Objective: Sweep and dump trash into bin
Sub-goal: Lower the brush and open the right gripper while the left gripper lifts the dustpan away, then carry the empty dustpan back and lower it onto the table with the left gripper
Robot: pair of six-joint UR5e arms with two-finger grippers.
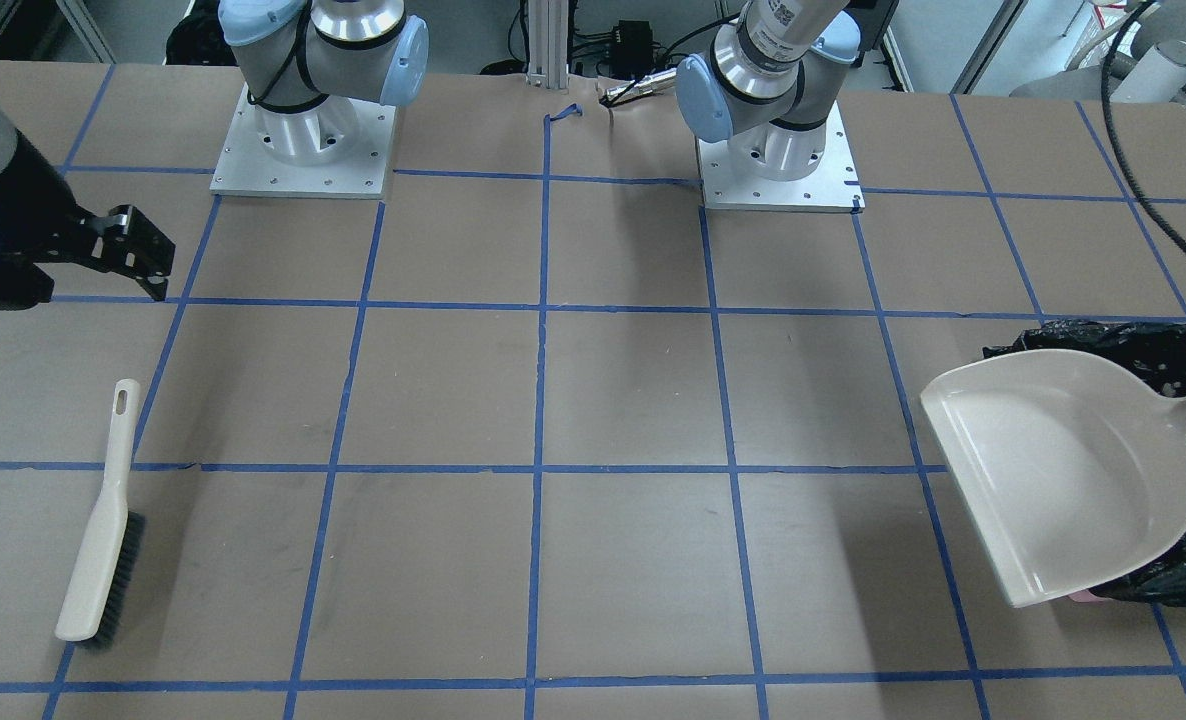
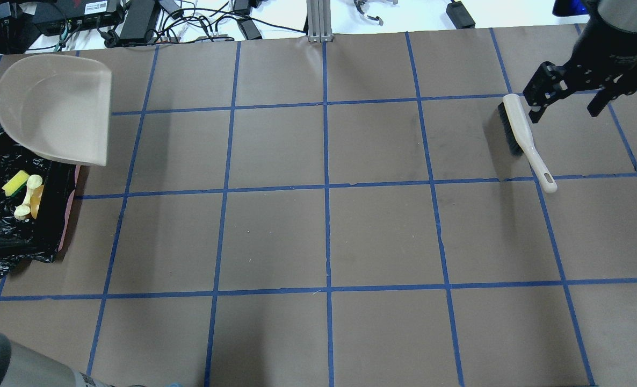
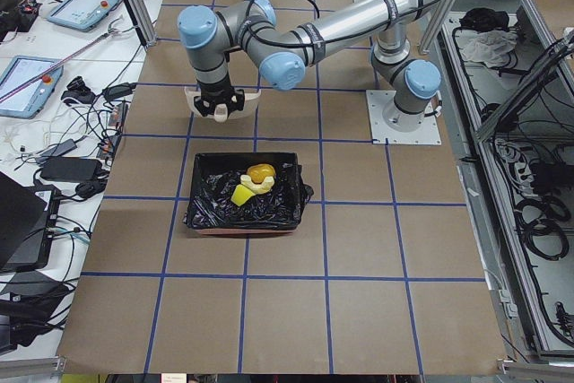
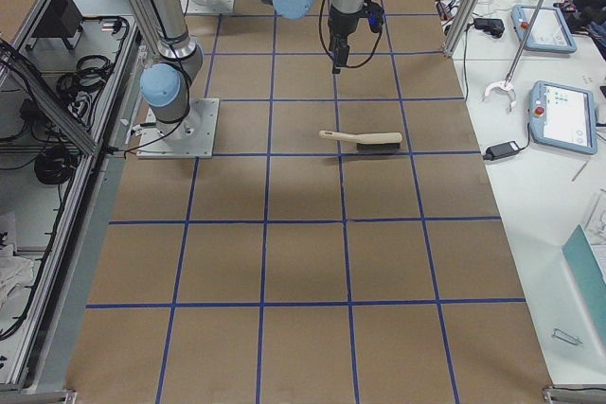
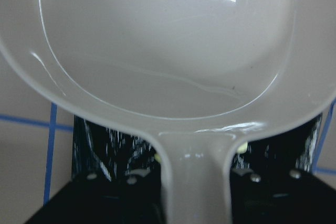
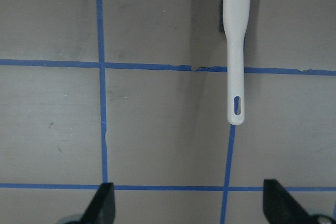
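Left gripper point(image 5: 195, 198): clenched on the dustpan point(image 2: 60, 107) handle, with the pan held over one end of the bin point(image 2: 28, 252), overlapping its rim. The bin is black-lined and holds the trash point(image 3: 254, 184): 1 yellow sponge point(image 2: 15, 183), 1 tan pastry point(image 2: 27, 196), 1 golden-brown lump point(image 3: 262, 171), bunched together. Right gripper point(image 6: 191, 205): released, jaws spread, hovering by the brush point(image 2: 517, 126), which lies flat on the table point(image 2: 318, 231), well apart from the bin. Count: 1 bin, 1 dustpan, 1 brush.

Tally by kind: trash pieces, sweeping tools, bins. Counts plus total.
Trash pieces: 3 (yellow sponge, pastry, golden lump), all in the bin
Sweeping tools: 2 (dustpan, brush)
Bins: 1 (bin)
Total: 6
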